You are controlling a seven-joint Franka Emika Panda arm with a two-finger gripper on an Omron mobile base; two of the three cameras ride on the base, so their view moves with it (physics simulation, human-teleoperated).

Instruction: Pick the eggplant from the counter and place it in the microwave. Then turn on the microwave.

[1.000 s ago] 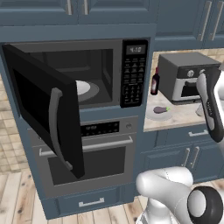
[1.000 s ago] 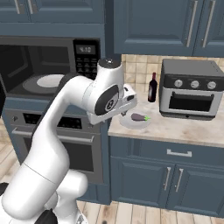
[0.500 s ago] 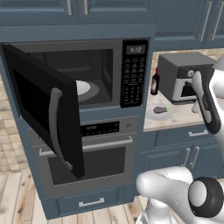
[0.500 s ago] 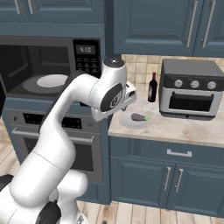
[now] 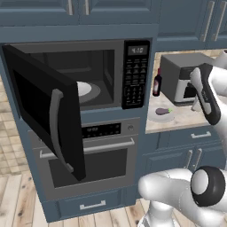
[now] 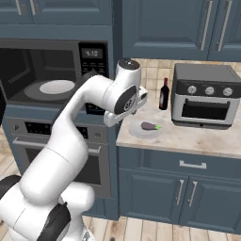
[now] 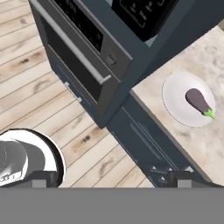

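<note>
Reaching toward the eggplant [image 6: 150, 126] looks to be the step in hand: it lies on a white plate [image 7: 177, 105] near the counter's [image 6: 197, 139] left front corner, and the gripper [image 6: 140, 97], jaws spread and empty, hangs above that corner. The next move calls for lowering onto the eggplant. The open microwave [image 5: 88, 75] shows a lit display.

Microwave [image 7: 144, 15] — cropped at top edge.
</note>
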